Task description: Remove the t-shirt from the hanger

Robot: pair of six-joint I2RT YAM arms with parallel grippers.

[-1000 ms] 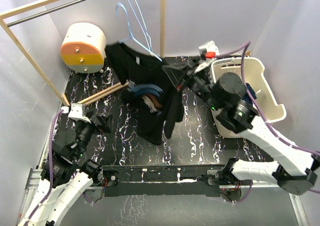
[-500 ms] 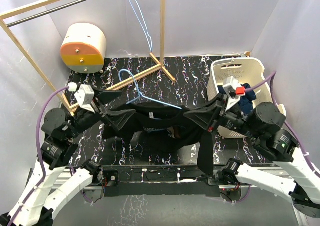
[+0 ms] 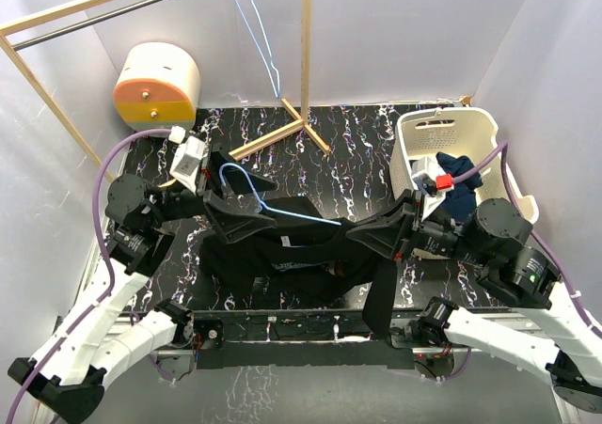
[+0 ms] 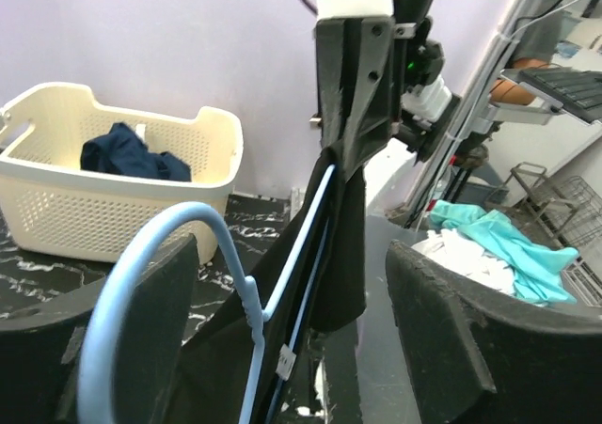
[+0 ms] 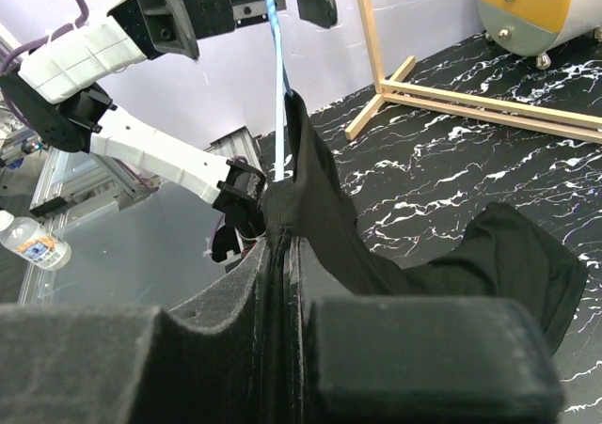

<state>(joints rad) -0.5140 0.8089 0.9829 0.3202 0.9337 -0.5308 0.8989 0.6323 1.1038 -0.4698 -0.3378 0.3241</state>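
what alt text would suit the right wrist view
The right pincer is shut on a black t-shirt, with a blue hanger running up to the left pincer. A marbled table and wooden rack lie behind.

T-shirt (image 3: 292,255) at desk's near middle, between my left pincer (image 3: 240,219) and right pincer (image 3: 362,236); hanger (image 3: 273,203) along its far side; basket (image 3: 451,116) at right edge.

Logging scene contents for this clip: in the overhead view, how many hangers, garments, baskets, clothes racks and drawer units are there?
Light blue hangers: 2 (rail hanger, shirt hanger)
Garments: 2 (black t-shirt, navy garment in the basket)
Cream laundry basket: 1
Wooden clothes rack: 1
Cream-and-orange drawer unit: 1
Total: 7
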